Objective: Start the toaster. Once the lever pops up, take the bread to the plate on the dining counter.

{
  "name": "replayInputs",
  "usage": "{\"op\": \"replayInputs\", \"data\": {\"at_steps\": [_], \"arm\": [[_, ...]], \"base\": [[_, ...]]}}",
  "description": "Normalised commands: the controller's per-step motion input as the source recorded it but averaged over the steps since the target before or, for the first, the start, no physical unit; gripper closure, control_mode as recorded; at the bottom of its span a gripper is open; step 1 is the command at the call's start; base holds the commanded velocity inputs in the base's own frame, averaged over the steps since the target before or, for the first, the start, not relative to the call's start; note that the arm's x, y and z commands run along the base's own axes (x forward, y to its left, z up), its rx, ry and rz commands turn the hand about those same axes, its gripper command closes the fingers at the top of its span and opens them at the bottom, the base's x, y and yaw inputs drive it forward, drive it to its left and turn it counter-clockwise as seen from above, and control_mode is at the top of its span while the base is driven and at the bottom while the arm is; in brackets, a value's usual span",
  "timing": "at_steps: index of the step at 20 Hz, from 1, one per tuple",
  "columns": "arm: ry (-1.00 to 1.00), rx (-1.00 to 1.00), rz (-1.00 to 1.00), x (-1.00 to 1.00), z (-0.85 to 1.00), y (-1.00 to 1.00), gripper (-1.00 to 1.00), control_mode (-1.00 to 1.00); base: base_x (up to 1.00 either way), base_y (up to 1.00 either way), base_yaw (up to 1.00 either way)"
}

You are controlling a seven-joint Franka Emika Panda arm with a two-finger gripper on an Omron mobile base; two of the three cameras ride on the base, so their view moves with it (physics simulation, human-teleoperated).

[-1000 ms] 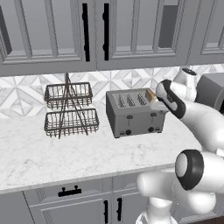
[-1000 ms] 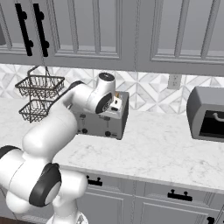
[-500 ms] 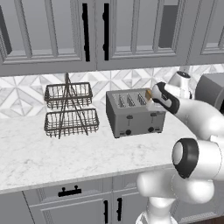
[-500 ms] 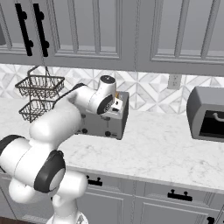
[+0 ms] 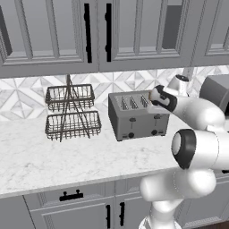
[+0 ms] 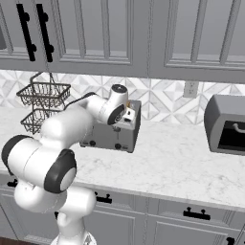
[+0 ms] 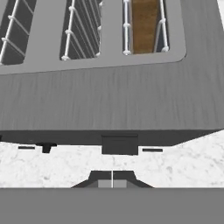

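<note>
Closed gripper (image 7: 112, 184) above toaster (image 5: 136, 117), wire basket (image 5: 71, 112) beside

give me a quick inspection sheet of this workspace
surface: white marble worktop, grey drawer fronts below
job's things: toaster against the backsplash; bread sticking up out of its end slot
clutter: two-tier wire basket left of the toaster; dark grey appliance to the right
grippers: gripper over the toaster's front edge, above a lever, jaws shut, holding nothing
cables: nothing seen
surroundings: grey cabinets, patterned tile backsplash, wall outlet
</note>
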Motion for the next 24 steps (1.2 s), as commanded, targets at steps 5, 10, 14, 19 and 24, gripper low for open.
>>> {"op": "replayInputs", "data": {"at_steps": [5,10,14,19,24], "arm": [[-0.02,0.00,0.00,0.23,-0.16,0.00,1.00,-1.00],[-0.02,0.00,0.00,0.20,-0.17,0.00,1.00,-1.00],[-0.08,-0.04,0.00,0.00,-0.35,0.00,1.00,-1.00],[-0.07,-0.04,0.00,0.00,-0.49,0.00,1.00,-1.00],[-0.02,-0.02,0.00,0.00,-0.80,0.00,1.00,-1.00]], "base": [[0.00,0.00,0.00],[0.00,0.00,0.00],[0.00,0.00,0.00],[0.00,0.00,0.00],[0.00,0.00,0.00]]}}
